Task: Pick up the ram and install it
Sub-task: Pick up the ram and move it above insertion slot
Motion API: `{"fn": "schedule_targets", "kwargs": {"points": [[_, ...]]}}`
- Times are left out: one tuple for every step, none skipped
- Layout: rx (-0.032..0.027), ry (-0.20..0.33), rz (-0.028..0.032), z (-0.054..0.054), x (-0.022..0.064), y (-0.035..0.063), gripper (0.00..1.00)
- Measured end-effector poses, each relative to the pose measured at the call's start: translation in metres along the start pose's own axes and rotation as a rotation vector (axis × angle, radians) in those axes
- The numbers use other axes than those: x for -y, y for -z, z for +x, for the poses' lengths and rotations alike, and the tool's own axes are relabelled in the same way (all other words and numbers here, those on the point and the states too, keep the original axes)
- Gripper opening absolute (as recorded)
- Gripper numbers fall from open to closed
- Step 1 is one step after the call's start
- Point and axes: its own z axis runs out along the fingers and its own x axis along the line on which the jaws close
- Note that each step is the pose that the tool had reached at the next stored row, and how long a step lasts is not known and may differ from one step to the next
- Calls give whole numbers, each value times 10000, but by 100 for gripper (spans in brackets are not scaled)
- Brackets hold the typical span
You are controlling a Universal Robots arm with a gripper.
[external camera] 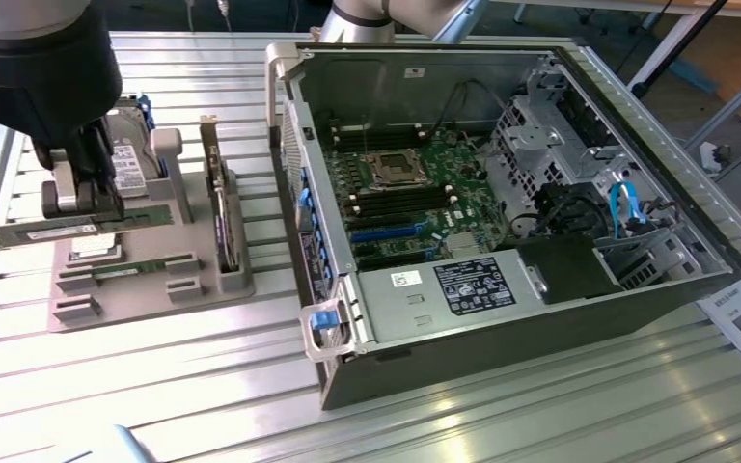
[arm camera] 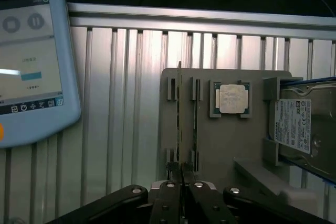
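Metal fingers (external camera: 67, 198) of the gripper (external camera: 82, 216) were closed almost all the way, pinching the ram (external camera: 30, 232) near its middle. The ram, a long thin green board, lay level and lengthwise in the grip. It hung over the grey holder (external camera: 151, 291), and one end reached out past the holder's edge towards the exterior view's left.

The holder rested on the slatted tabletop (external camera: 151, 386), near the tabletop's edge on the exterior view's left. A second green stick (external camera: 132, 269) lay in a slot of the holder just below the held one. A dark expansion card (external camera: 220, 224) stood upright on edge along the side of the holder nearest the computer case (external camera: 500, 323). A hard drive (external camera: 135, 154) stood in the holder's far part.

The case lay open on its side, just beside the holder and towards the tabletop's edge on the exterior view's right. Its motherboard (external camera: 412, 198) faced up, with the CPU socket (external camera: 390, 166) near the board's middle.

In the wrist view the gripper (arm camera: 181, 183) showed both fingers drawn in close over the holder (arm camera: 220, 148). A square silver CPU (arm camera: 231, 98) sat in its recess there, with the hard drive (arm camera: 302, 127) beside it. A pale blue touchscreen pendant (arm camera: 31, 61) lay on the slats, apart from the holder.
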Motion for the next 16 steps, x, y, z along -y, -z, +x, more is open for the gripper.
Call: {"fn": "schedule_targets", "kwargs": {"points": [[-1, 0, -2, -1, -1, 32, 12], [1, 0, -1, -1, -2, 57, 12], [1, 0, 0, -2, -3, 83, 12], [0, 0, -1, -3, -4, 120, 12], [1, 0, 0, -4, -4, 146, 12], [1, 0, 0, -4, -5, 178, 12], [1, -1, -1, -6, -6, 215, 12], [0, 0, -1, -6, -7, 256, 12], [1, 0, -1, -7, -7, 281, 12], [1, 0, -1, -8, -7, 306, 12], [1, 0, 0, -9, -8, 335, 12], [1, 0, 0, -9, -8, 360, 12], [0, 0, -2, -10, -9, 400, 12], [1, 0, -1, -11, -9, 427, 12], [1, 0, -1, -12, -9, 454, 12], [2, 0, 1, -12, -10, 478, 12]]}}
